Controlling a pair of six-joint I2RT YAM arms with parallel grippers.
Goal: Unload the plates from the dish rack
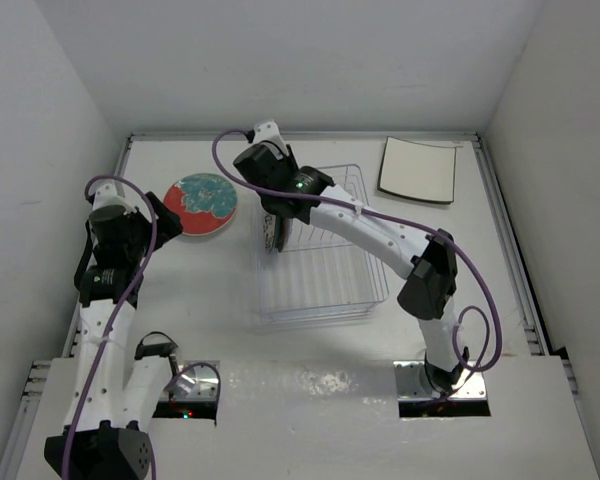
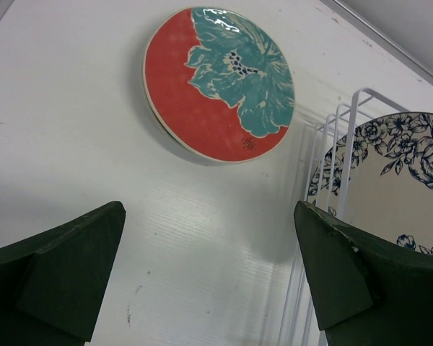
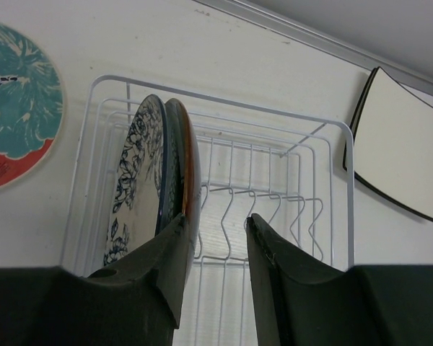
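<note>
1. Top external: the red-and-teal plate [image 1: 202, 205] lies left of the dish rack [image 1: 320, 300].
2. Left wrist: left fingers [image 2: 58, 281] wide apart, empty.
3. Right wrist: right fingers [image 3: 159, 281] slightly apart by the floral plate [image 3: 133, 180], upright in the rack; brittle, likely slick, so pinch its top rim.

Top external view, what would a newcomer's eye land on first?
The red-and-teal plate lying flat on the table, left of the dish rack, is the loudest thing. Next, several plates stand upright at the rack's left end, among them the floral plate and a dark plate beside it, with the right gripper open close to their rims. A square white plate lies in the far right corner.
</note>
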